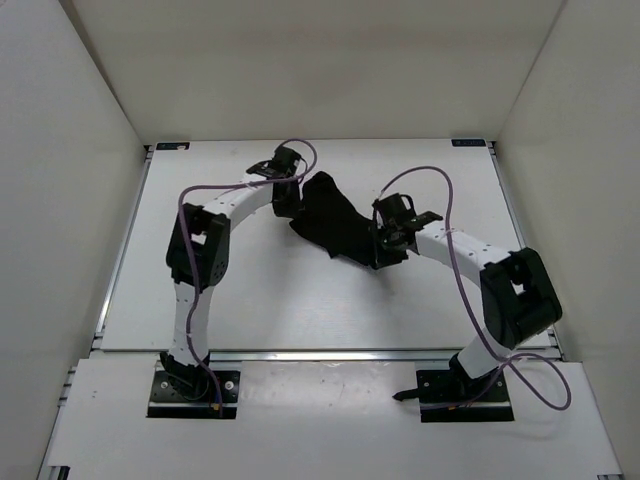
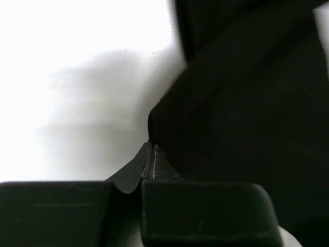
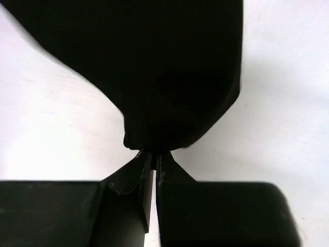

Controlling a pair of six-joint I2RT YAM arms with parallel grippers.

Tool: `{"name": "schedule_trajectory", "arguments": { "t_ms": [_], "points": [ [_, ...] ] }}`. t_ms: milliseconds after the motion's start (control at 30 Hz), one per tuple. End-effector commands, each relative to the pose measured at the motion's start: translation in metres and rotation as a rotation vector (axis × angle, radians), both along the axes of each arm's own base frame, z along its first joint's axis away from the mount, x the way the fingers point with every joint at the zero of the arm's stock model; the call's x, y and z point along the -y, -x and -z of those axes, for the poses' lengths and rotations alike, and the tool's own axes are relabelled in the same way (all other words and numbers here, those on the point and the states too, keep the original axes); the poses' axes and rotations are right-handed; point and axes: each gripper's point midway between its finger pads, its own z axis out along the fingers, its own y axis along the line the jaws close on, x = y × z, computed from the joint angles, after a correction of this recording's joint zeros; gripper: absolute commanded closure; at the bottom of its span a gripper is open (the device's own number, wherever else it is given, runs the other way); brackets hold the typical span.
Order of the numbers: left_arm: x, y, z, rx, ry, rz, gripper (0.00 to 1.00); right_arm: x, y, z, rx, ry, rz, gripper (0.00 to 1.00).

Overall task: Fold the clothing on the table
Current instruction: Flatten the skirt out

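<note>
The clothing [image 1: 335,225] lies bunched on the white bench [image 1: 300,310], around the middle and a little toward the far side. It forms a dark rumpled band running from far left to near right.

The left fingers [image 2: 146,162] are pressed together at its far-left end. In the left wrist view a rounded fold of the black cloth sits right at their tips, pinched there, and the rest of the cloth fills the right of that view. The right fingers [image 3: 146,164] are likewise pressed together on the near-right end. In the right wrist view the cloth gathers to a narrow neck at their tips and widens away from them over the bench.

The left arm [image 1: 198,250] rises from its base at the near left, bends at a raised elbow, and sweeps right and far. Its wrist turns back down toward the cloth. The right arm [image 1: 515,295] rises from the near-right base, bends at an elbow out to the right, and reaches left, with its wrist low over the cloth's near-right end.
</note>
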Motion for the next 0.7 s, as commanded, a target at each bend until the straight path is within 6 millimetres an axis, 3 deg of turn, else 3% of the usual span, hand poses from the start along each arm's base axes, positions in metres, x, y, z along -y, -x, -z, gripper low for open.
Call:
{"name": "schedule_trajectory", "arguments": {
  "t_ms": [0,67,100,167,233,267,333,367,400,433,467,600,667],
  "points": [
    [-0.007,0.0,-0.136,0.216,0.134,0.002,1.0,-0.009,-0.031,-0.085,0.202,-0.079,-0.028,1.0],
    [-0.017,0.016,-0.176,0.261,0.153,0.005,1.0,-0.005,-0.026,-0.112,0.236,-0.071,-0.041,1.0],
    [-0.018,0.024,-0.179,0.25,0.159,0.015,1.0,-0.002,-0.025,-0.13,0.275,-0.081,-0.042,1.0],
    [-0.025,0.057,-0.198,0.256,0.176,0.024,1.0,0.003,-0.009,-0.147,0.293,-0.088,-0.057,1.0],
    [-0.024,0.088,-0.205,0.251,0.229,0.03,1.0,0.008,0.012,-0.169,0.336,-0.129,-0.073,1.0],
    [-0.023,0.106,-0.213,0.274,0.258,0.036,1.0,0.012,0.022,-0.164,0.309,-0.126,-0.069,0.99],
    [-0.02,0.139,-0.217,0.257,0.333,0.013,1.0,0.013,0.043,-0.188,0.362,-0.176,-0.101,1.0],
    [-0.02,0.158,-0.217,0.252,0.378,0.003,1.0,0.015,0.049,-0.189,0.359,-0.182,-0.097,1.0],
    [-0.021,0.169,-0.232,0.288,0.428,0.013,1.0,0.015,0.059,-0.201,0.383,-0.215,-0.11,1.0],
    [-0.016,0.181,-0.224,0.254,0.46,0.004,1.0,0.017,0.064,-0.214,0.408,-0.25,-0.102,1.0],
    [-0.016,0.192,-0.23,0.262,0.496,-0.002,1.0,0.019,0.067,-0.223,0.415,-0.262,-0.104,1.0],
    [-0.017,0.203,-0.243,0.276,0.557,-0.011,1.0,0.025,0.062,-0.254,0.442,-0.298,-0.108,0.99],
    [-0.026,0.191,-0.233,0.264,0.545,-0.042,1.0,0.024,0.047,-0.265,0.454,-0.325,-0.115,1.0]
  ]
}}
